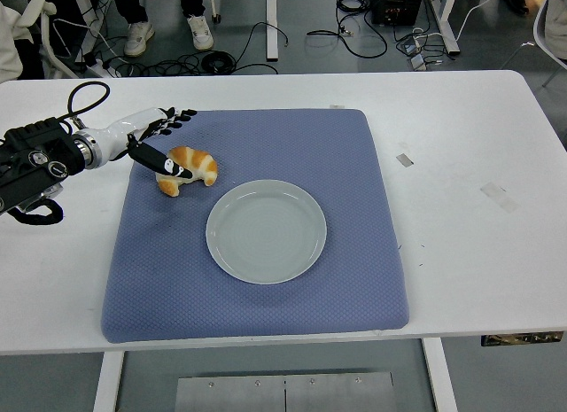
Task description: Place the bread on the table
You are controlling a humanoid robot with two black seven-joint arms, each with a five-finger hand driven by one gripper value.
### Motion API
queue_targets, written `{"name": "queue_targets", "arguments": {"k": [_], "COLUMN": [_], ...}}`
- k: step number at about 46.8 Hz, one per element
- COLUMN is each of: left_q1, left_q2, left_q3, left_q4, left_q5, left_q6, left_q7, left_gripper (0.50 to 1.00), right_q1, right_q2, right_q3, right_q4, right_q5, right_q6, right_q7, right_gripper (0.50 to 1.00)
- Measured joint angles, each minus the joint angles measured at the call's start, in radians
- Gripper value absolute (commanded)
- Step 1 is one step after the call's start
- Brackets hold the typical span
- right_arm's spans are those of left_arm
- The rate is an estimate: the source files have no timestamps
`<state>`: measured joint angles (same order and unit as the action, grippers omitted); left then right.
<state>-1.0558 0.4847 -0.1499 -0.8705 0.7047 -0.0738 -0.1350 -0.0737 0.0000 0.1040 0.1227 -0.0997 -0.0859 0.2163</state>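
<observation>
The left hand reaches in from the left edge over the white desk, fingers spread wide and fanned out toward the far-left corner of the blue mat. It grips nothing. The thumb stretches down and lies across the near-left part of the croissant; whether it actually presses on the pastry cannot be told from up here.

The croissant itself sits on the mat, not on the bare desk, just beyond and to the left of the round white plate. It lies close to the plate's far-left rim but apart from it, golden and curved, with one end pointing toward the near side.

The plate rests flat on the mat, near the mat's middle, with nothing on it. The mat covers the central part of the desk.

On the desk to the right of the mat, two small pieces of tape lie well apart from the plate. Behind the desk's far edge, cables run across the floor, and a person's shoes show at the top left.
</observation>
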Motion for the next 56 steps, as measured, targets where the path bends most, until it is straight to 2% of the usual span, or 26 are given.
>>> {"name": "queue_targets", "arguments": {"k": [6,18,27,31,38,56], "left_q1": [-0.001,-0.014,-0.004,-0.001,0.016,0.117], "left_q2": [0.019,0.026,0.026,0.026,0.026,0.012], "left_q3": [-0.027,-0.079,-0.152,-0.169,-0.181,-0.431], "left_q4": [-0.014,-0.015,-0.009,-0.007,-0.002,0.001], "left_q5": [-0.085,-0.129,-0.334,-0.42,-0.451,-0.496], "left_q6": [-0.021,-0.065,-0.105,-0.109,-0.109,-0.101], "left_q7": [0.0,0.004,0.007,0.004,-0.001,0.001], "left_gripper": [0.981,0.981,0.981,0.981,0.981,0.981], "right_q1": [0.0,0.0,0.0,0.0,0.0,0.0], "right_q2": [0.0,0.0,0.0,0.0,0.0,0.0], "right_q3": [-0.001,-0.001,-0.001,-0.001,-0.001,0.0], "right_q4": [0.0,0.0,0.0,0.0,0.0,0.0], "right_q5": [0.0,0.0,0.0,0.0,0.0,0.0], "right_q6": [0.0,0.0,0.0,0.0,0.0,0.0], "right_q7": [0.0,0.0,0.0,0.0,0.0,0.0], "right_gripper": [1.0,1.0,1.0,1.0,1.0,1.0]}}
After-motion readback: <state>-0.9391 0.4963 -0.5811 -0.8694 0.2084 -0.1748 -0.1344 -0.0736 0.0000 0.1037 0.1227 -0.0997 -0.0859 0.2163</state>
